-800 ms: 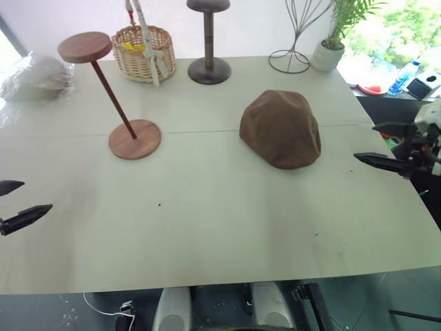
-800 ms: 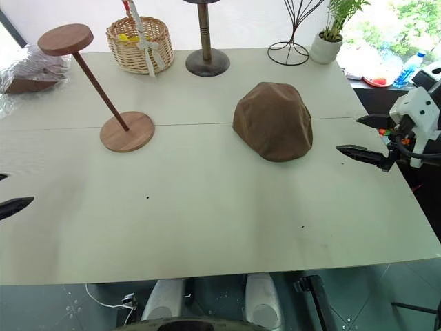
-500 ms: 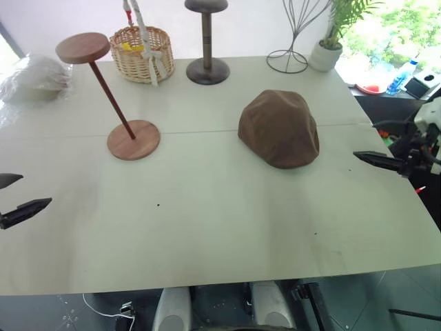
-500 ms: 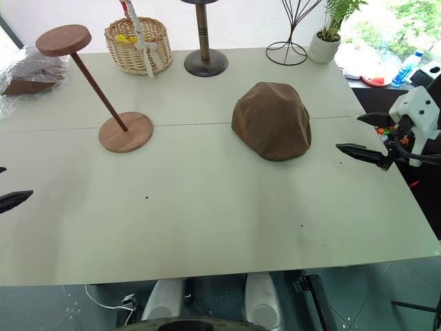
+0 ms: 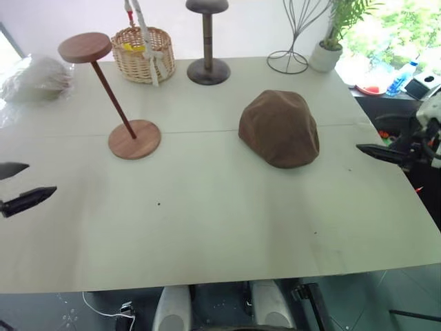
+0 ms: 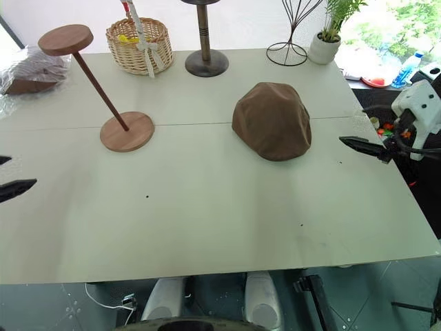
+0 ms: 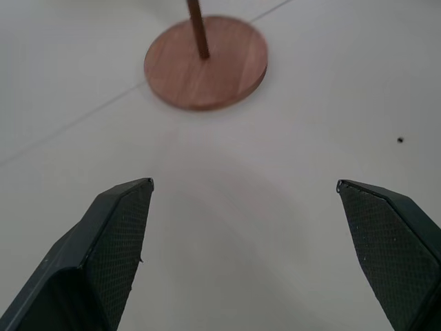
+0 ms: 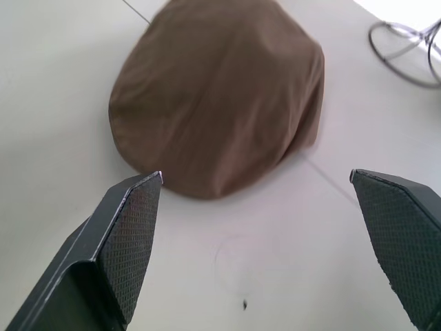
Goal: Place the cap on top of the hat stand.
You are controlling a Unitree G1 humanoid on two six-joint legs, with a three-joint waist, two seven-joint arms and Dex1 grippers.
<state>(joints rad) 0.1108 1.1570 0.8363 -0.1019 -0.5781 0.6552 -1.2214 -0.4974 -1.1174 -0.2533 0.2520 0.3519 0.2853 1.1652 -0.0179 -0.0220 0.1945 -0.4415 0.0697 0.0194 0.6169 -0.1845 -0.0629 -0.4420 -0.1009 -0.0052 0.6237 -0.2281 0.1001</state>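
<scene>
The brown cap lies flat on the white table, right of centre. The hat stand is on the left half, a reddish wooden base with a slanted rod up to a bare round disc. My left gripper hovers open at the table's left edge, pointing toward the stand's base, with nothing between its fingers. At the table's right edge my right gripper is open and empty. It points at the cap from a short gap away.
Along the back stand a wicker basket, a dark upright stand with a thick post, a thin wire stand and a potted plant. A plastic-wrapped bundle lies at the back left.
Both grippers have risen slightly and stay open. The cap and the hat stand have not moved.
</scene>
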